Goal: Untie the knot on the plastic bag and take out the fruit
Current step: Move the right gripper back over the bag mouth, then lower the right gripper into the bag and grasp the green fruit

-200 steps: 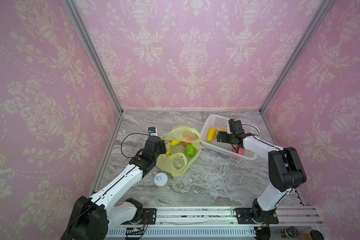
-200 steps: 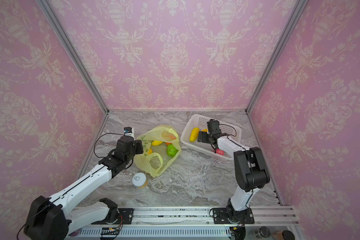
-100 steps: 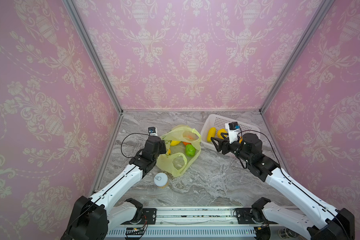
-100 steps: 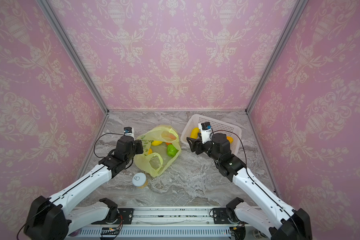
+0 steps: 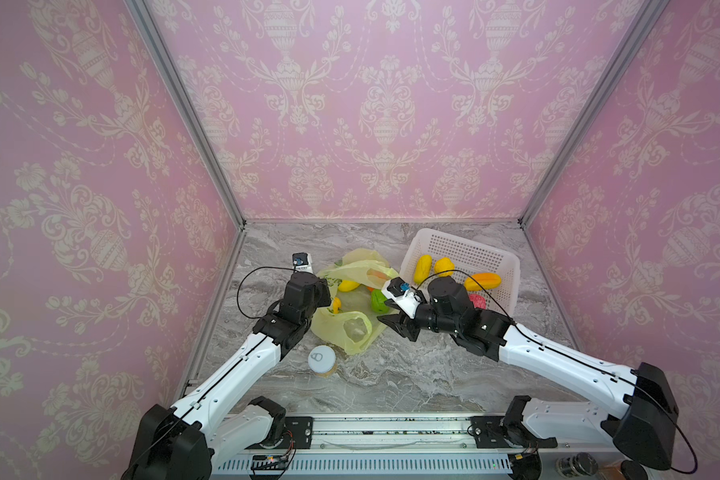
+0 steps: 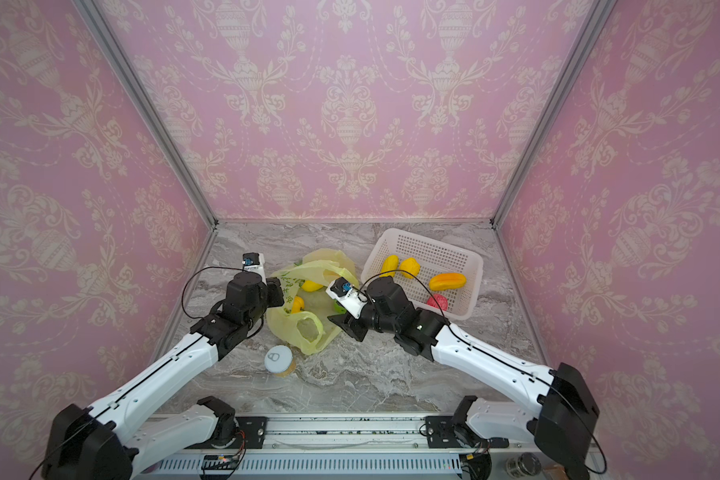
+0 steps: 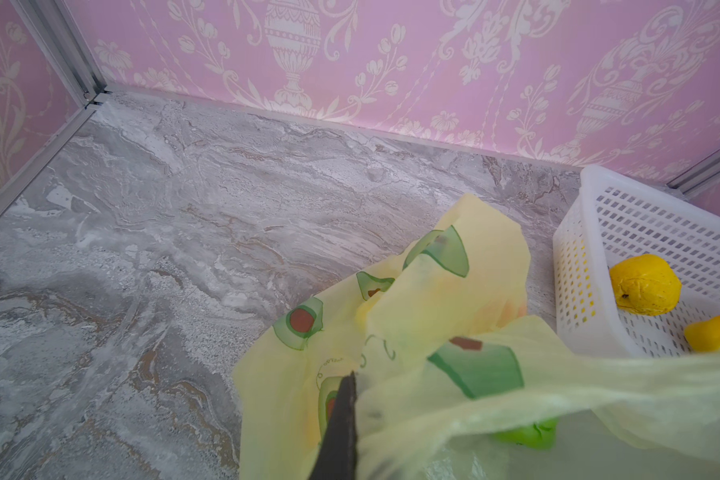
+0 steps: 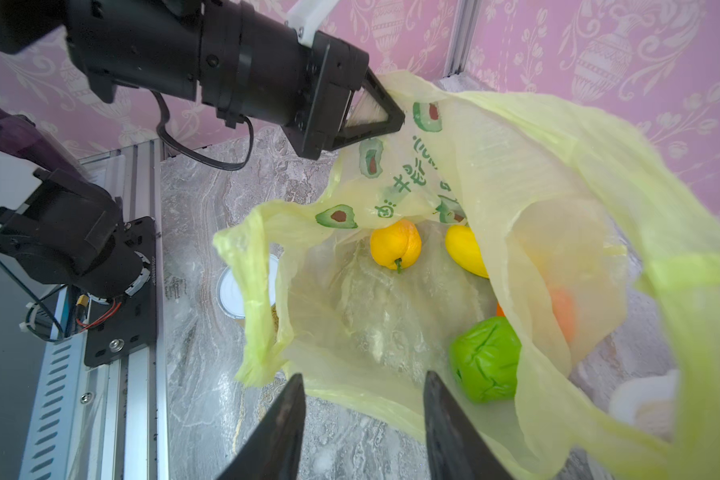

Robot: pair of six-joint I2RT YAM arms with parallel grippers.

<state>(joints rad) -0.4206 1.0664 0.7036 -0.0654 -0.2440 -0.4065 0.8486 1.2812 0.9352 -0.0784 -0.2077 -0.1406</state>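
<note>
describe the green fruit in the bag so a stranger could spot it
Left of the white basket lies the open yellow-green plastic bag. The green fruit sits inside its mouth, on the side nearest the basket. It is the only green, lumpy piece; the other fruits in the bag are yellow or orange.

Overhead stereo pair, close wrist cameras
</note>
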